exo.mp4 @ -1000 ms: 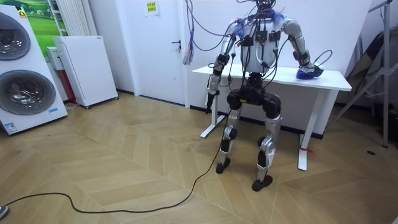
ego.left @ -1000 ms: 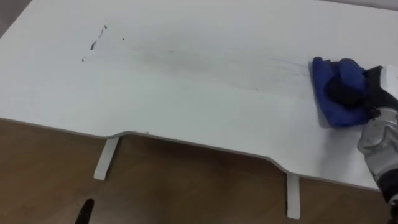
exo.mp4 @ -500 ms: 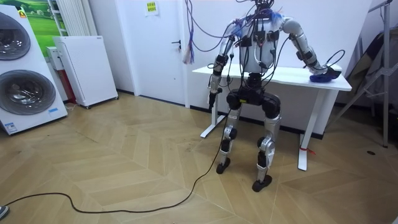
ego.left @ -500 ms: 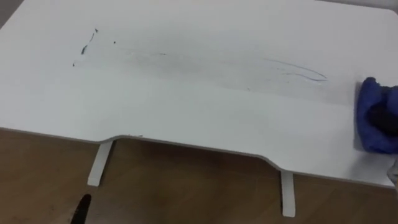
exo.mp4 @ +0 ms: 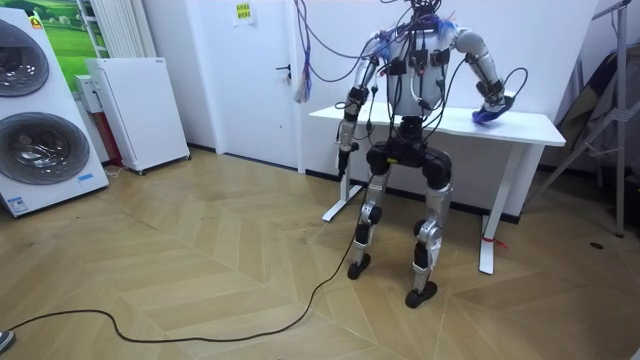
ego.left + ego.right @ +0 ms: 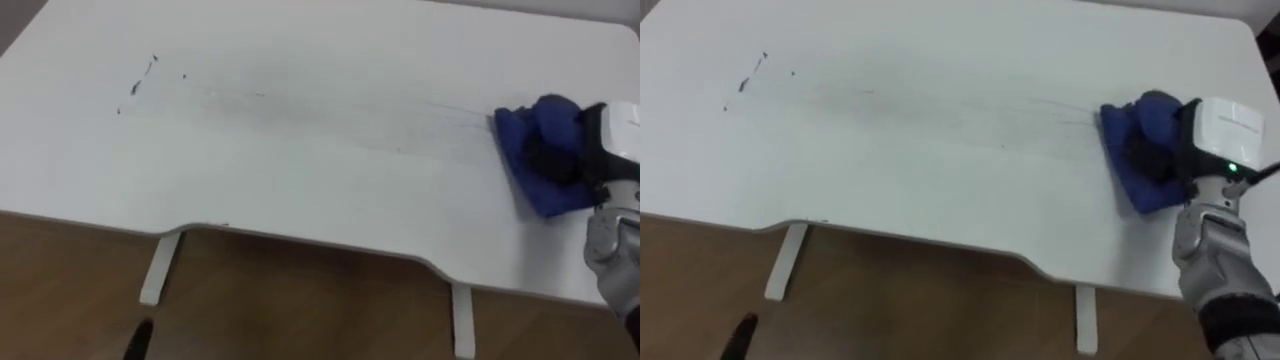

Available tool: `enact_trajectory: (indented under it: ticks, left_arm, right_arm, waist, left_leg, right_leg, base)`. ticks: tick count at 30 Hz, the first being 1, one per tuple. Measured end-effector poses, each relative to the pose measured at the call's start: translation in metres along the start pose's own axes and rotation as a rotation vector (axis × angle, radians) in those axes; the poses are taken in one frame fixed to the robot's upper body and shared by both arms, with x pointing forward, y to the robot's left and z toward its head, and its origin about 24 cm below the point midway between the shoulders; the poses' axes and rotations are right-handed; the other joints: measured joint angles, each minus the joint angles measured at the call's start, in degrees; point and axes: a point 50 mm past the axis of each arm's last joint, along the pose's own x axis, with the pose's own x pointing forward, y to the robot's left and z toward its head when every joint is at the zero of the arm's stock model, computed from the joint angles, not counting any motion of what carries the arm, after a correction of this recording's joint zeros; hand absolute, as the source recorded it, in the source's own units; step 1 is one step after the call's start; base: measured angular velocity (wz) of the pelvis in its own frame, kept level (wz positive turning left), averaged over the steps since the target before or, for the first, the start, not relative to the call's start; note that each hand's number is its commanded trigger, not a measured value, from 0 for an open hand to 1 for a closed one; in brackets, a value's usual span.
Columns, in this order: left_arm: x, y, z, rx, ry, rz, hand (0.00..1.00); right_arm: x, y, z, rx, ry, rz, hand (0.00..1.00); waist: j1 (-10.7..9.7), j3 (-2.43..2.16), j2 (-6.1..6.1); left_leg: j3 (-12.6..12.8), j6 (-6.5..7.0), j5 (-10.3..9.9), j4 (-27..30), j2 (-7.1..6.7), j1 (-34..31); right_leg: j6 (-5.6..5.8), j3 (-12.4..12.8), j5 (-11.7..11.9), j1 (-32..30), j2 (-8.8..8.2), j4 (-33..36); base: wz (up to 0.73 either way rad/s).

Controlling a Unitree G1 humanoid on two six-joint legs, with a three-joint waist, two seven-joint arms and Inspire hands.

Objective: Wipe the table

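Right eye view: the white bench (image 6: 940,170) spans the frame, with the blue cloth (image 6: 1124,145) bunched on it at the right. The right hand (image 6: 1188,150) rests on the cloth, its dark fingers (image 6: 1150,155) curled into the folds. Dark marks (image 6: 748,72) sit at upper left. Room view: the left hand (image 5: 341,152) hangs beside the bench; open or closed, I cannot tell

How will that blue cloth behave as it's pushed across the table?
Likely floppy: the blue cloth bunches in folds around the right hand. Probably light, and should slide easily on the smooth white table, though it may crumple rather than stay flat.
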Motion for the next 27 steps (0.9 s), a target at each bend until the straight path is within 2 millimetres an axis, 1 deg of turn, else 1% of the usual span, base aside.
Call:
enact_trajectory:
  ticks: [2, 4, 5, 6, 7, 11, 13, 14, 15, 18, 21, 24, 27]
  left_arm:
    - [0.0, 0.0, 0.0, -0.008, -0.001, 0.0, 0.0]
    - [0.0, 0.001, 0.002, -0.016, -0.006, 0.002, 0.0]
    - [0.0, 0.001, 0.002, -0.017, -0.006, 0.002, 0.0]
    - [0.001, 0.001, 0.004, -0.016, -0.012, 0.001, 0.0]
    - [0.002, 0.0, 0.007, -0.016, -0.017, -0.003, 0.0]
    - [0.004, 0.0, 0.013, -0.012, -0.031, -0.006, 0.0]
    - [0.006, -0.001, 0.018, 0.005, -0.041, -0.016, 0.0]
    - [0.006, -0.001, 0.018, 0.005, -0.041, -0.017, 0.0]
    - [0.006, -0.001, 0.018, 0.005, -0.039, -0.018, 0.0]
    - [0.006, -0.001, 0.017, 0.006, -0.026, -0.022, 0.0]
    - [0.006, -0.001, 0.014, 0.004, -0.015, -0.024, 0.0]
    - [0.005, -0.001, 0.013, 0.003, -0.012, -0.032, 0.0]
    - [0.006, -0.001, 0.015, 0.003, -0.018, -0.04, 0.0]
  right_arm:
    - [-0.001, 0.004, 0.008, 0.0, -0.031, 0.031, 1.0]
    - [-0.007, 0.013, 0.014, -0.019, -0.054, 0.08, 1.0]
    - [-0.009, 0.016, 0.016, -0.022, -0.058, 0.091, 1.0]
    - [-0.009, 0.017, 0.019, -0.02, -0.065, 0.1, 1.0]
    - [-0.009, 0.015, 0.021, -0.016, -0.071, 0.1, 1.0]
    - [-0.006, 0.011, 0.026, -0.029, -0.092, 0.081, 1.0]
    - [-0.001, 0.007, 0.031, -0.072, -0.119, 0.064, 1.0]
    - [0.001, 0.006, 0.034, -0.08, -0.129, 0.065, 0.69]
    - [0.005, 0.004, 0.04, -0.088, -0.141, 0.067, 0.0]
    - [0.017, -0.002, 0.049, -0.102, -0.157, 0.074, 0.0]
    - [0.025, -0.007, 0.05, -0.105, -0.143, 0.08, 0.0]
    - [0.025, -0.008, 0.049, -0.103, -0.141, 0.079, 0.0]
    - [0.024, -0.006, 0.048, -0.061, -0.127, 0.088, 0.0]
  waist:
    - [0.19, 0.0, -0.35]
    - [0.28, 0.06, -0.98]
    - [0.4, -0.01, -1.17]
    - [0.78, 0.05, -1.46]
    - [0.86, 0.11, -1.57]
    - [1.63, 0.06, -1.67]
    - [3.47, 0.03, -1.69]
    - [3.78, 0.04, -1.67]
    - [4.09, 0.1, -1.53]
    - [4.53, 0.21, -1.47]
    - [5.64, 0.31, -1.77]
    - [5.52, 0.35, -1.83]
    - [5.05, 0.35, -1.82]
  left_leg:
    - [0.07, 0.0, 0.0, -0.21, 0.0, 0.32]
    - [-0.19, 0.0, 0.0, -0.22, 0.0, 0.78]
    - [-0.22, 0.0, 0.0, -0.25, -0.01, 0.85]
    - [-0.22, 0.0, 0.0, -0.28, -0.02, 0.77]
    - [-0.31, 0.0, 0.0, -0.27, -0.01, 0.56]
    - [-1.06, 0.0, -0.01, 0.1, -0.04, -0.51]
    - [-1.53, -0.02, -0.01, 0.51, 0.02, -2.0]
    - [-1.7, -0.02, -0.01, 0.69, 0.04, -2.35]
    - [-2.23, -0.03, -0.01, 1.09, 0.04, -2.96]
    - [-3.16, -0.06, -0.01, 1.53, 0.02, -3.81]
    - [-3.15, -0.06, -0.01, 1.59, 0.02, -4.49]
    - [-3.15, -0.06, -0.01, 1.56, 0.06, -4.78]
    - [-3.07, -0.06, -0.01, 1.53, 0.07, -4.82]
  right_leg:
    - [0.0, -0.2, 0.0, 0.13, -0.01, -0.01]
    - [-0.01, -1.4, 0.01, 0.8, -0.09, -0.14]
    - [-0.01, -1.4, 0.01, 0.94, -0.09, -0.26]
    - [-0.01, -1.4, 0.01, 1.0, -0.06, -0.5]
    - [-0.01, -1.4, 0.01, 0.94, -0.02, -0.51]
    - [-0.06, -1.56, 0.04, 0.56, 0.09, -0.5]
    - [-0.42, -1.24, 0.29, -0.98, 0.36, -0.41]
    - [-0.48, -1.27, 0.33, -1.3, 0.39, -0.3]
    - [-0.51, -1.61, 0.35, -1.49, 0.44, -0.21]
    - [-0.51, -2.94, 0.34, -1.54, 0.42, -0.26]
    - [-0.52, -3.14, 0.35, -2.08, 0.41, -0.38]
    - [-0.52, -4.31, 0.35, -2.09, 0.37, -0.64]
    - [-0.51, -4.31, 0.34, -2.08, 0.37, -0.69]
  base:
    - [-0.04]
    - [0.02]
    - [0.0]
    - [0.03]
    - [0.04]
    - [0.1]
    - [-0.03]
    - [0.0]
    - [0.13]
    - [0.17]
    - [0.06]
    - [0.03]
    - [0.0]
